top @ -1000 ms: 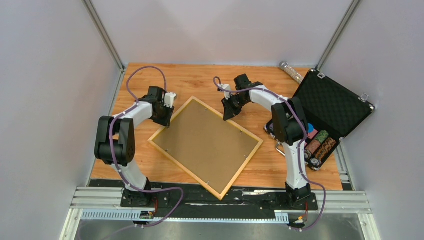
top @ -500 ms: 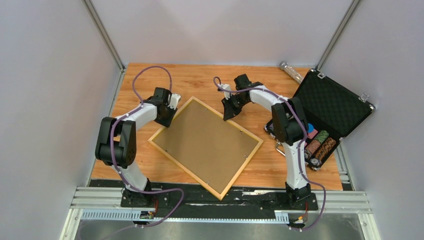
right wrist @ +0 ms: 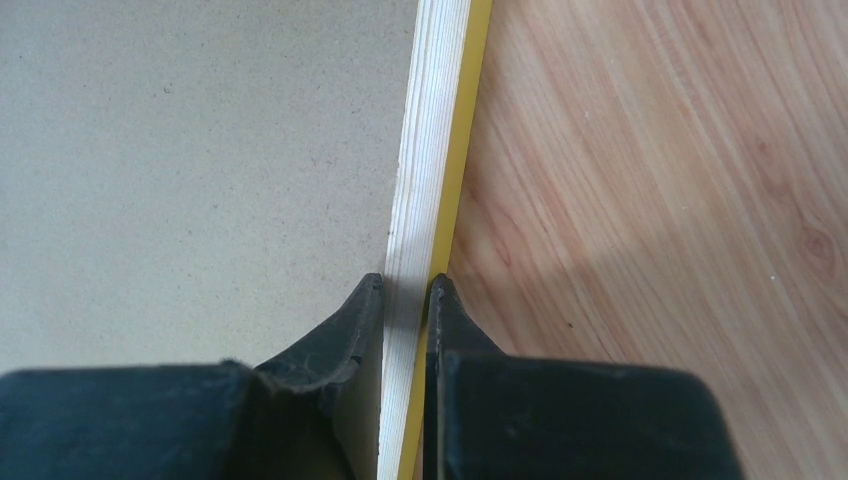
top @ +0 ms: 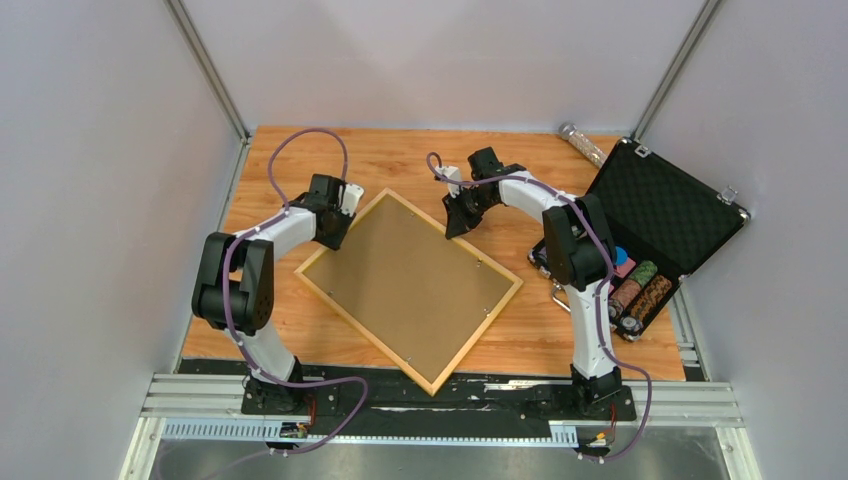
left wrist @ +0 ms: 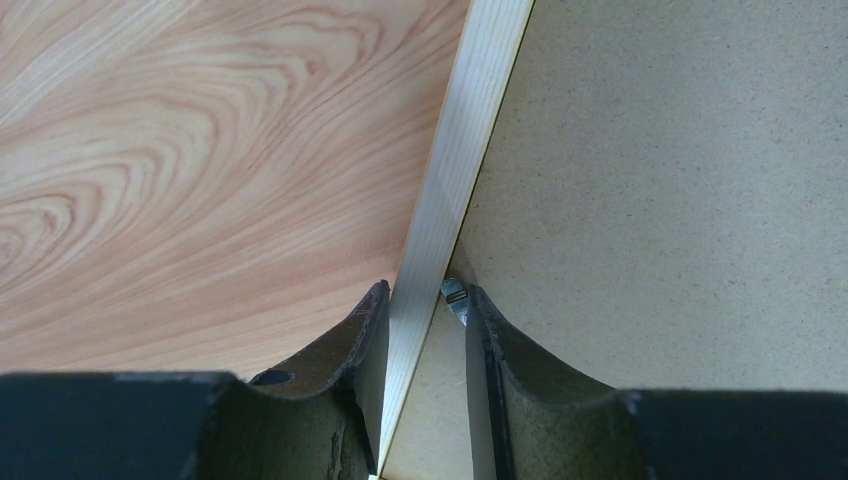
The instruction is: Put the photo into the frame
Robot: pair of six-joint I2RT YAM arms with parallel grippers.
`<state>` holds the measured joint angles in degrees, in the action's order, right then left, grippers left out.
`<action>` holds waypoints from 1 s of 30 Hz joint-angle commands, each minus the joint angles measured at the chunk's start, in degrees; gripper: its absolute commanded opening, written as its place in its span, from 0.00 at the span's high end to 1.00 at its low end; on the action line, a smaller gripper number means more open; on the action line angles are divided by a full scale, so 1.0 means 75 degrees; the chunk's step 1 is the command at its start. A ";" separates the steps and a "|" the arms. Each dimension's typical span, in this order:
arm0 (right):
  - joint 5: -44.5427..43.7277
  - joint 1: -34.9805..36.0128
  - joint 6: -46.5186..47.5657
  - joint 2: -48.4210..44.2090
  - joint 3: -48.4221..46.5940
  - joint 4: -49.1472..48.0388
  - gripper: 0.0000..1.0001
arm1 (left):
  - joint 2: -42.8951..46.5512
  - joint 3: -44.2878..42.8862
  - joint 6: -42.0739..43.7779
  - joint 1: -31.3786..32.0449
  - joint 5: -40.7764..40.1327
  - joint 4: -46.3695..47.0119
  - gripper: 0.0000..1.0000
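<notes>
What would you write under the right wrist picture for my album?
The right gripper pinches the frame by its edge, brown backing board on one side, wooden table on the other.

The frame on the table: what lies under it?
The wooden table shows around most of the frame. Its brown backing board faces up and covers everything beneath; no photo is visible.

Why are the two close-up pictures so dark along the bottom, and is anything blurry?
Left wrist view: the left hand sits right at the lens, a dark mass; frame and table grain are sharp. Right wrist view: the right hand likewise, with a soft shadow on the table beside the frame. Top view: even light, no glare.
</notes>
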<state>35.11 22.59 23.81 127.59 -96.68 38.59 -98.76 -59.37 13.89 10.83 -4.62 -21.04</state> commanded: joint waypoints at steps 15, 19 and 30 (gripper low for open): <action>-0.1052 -0.0158 0.0447 0.0694 0.0425 0.0924 0.98 | -0.1269 -0.0952 -0.0690 -0.1747 0.1867 -0.1555 1.00; -0.1049 -0.0160 0.0441 0.0705 0.0414 0.0925 0.98 | -0.1138 -0.0692 -0.0935 -0.1830 0.1710 -0.1187 1.00; -0.1072 -0.0163 0.0441 0.0761 0.0402 0.0921 0.98 | -0.0599 0.0109 -0.0227 -0.1060 0.0698 -0.0536 0.94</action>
<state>35.11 22.59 23.81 127.63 -96.68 38.35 -102.78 -64.03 8.34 0.51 15.14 -24.56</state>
